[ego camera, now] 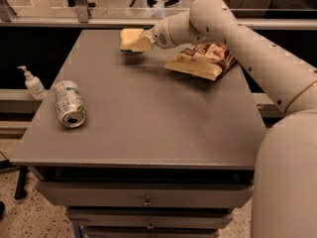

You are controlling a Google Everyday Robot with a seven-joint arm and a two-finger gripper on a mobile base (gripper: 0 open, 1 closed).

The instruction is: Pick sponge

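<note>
I see the small pale-yellow foam sponge (128, 36), a plain, print-free block, pinched in the gripper (138, 43) over the far part of the grey table (148, 128), left of centre. It seems raised slightly, with a shadow under it. The pale fingers are clamped on its right end. Just right lies a crinkly yellow-and-brown chip bag (200, 61), its print unreadable to me. Near the left edge a silver can with green lettering (69, 110) lies on its side; I can't read it. Beyond the table's left edge stands a white pump bottle (32, 83).
</note>
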